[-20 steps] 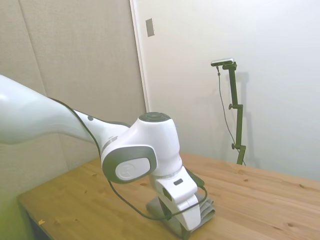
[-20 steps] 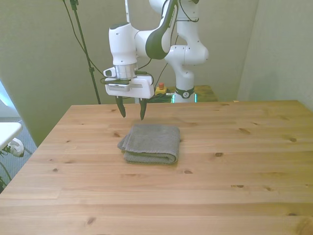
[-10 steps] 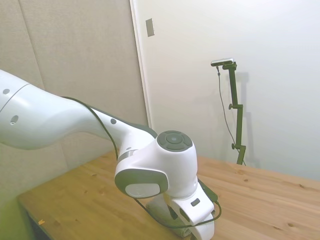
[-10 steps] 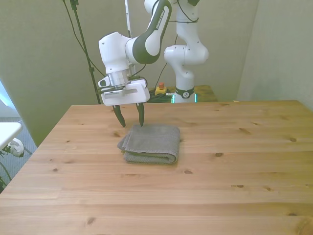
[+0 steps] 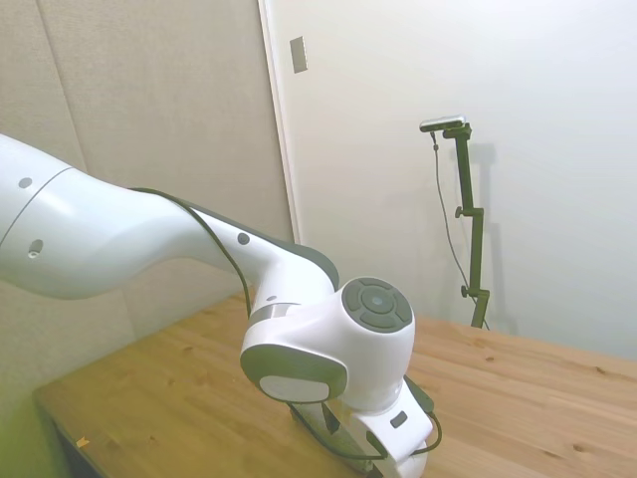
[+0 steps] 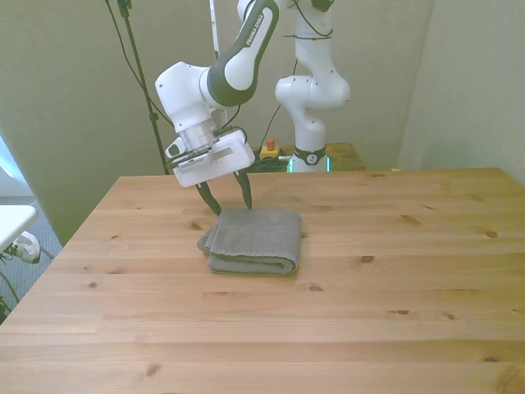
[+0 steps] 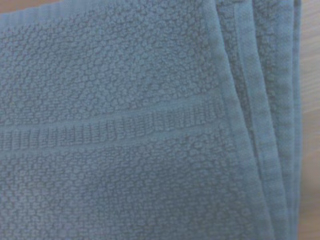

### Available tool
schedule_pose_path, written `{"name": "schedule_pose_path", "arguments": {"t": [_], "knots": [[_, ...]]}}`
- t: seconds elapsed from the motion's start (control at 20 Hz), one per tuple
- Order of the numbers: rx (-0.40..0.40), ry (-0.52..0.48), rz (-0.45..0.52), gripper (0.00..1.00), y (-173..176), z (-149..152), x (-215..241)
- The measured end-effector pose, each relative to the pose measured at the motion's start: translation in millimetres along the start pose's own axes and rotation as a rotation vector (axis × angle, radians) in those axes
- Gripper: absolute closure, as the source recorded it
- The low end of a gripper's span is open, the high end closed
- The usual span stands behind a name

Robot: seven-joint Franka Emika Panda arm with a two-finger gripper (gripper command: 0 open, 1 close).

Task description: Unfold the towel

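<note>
Towel [image 6: 252, 240], a plain grey terry-cloth rectangle, lies folded into a thick pad on the pale wooden tabletop [image 6: 394, 328], toward the far edge and a little to the front view's left of centre. Its layered side faces the camera in the front view; the stacked loose edges run along the side on the front view's left, and the wrist view shows them as several parallel hems [image 7: 272, 125] beside a woven band. The white arm's end effector [image 6: 229, 194] hangs tilted over the far corner of the towel on the front view's left, its two dark fingers spread apart and holding nothing; whether the tips touch the cloth cannot be told. In the side view the arm's body hides part of both towel and fingers.

Step in hand, as judged: the approach for the first grasp, with no layer lifted. The next move calls for lowering onto the stacked edges, pinching only the uppermost layer, and drawing it up and across. Taking several layers at once would drag the whole pad.
</note>
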State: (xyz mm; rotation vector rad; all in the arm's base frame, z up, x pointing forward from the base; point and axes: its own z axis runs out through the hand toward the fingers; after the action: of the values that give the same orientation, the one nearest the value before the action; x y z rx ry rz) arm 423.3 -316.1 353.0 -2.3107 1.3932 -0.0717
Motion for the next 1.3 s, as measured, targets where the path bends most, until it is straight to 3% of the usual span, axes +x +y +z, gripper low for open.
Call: {"name": "schedule_pose_path", "arguments": {"t": [1.3], "knots": [[-0.010,-0.017,-0.003,1.00,-5.3,8.9,13.4]]}}
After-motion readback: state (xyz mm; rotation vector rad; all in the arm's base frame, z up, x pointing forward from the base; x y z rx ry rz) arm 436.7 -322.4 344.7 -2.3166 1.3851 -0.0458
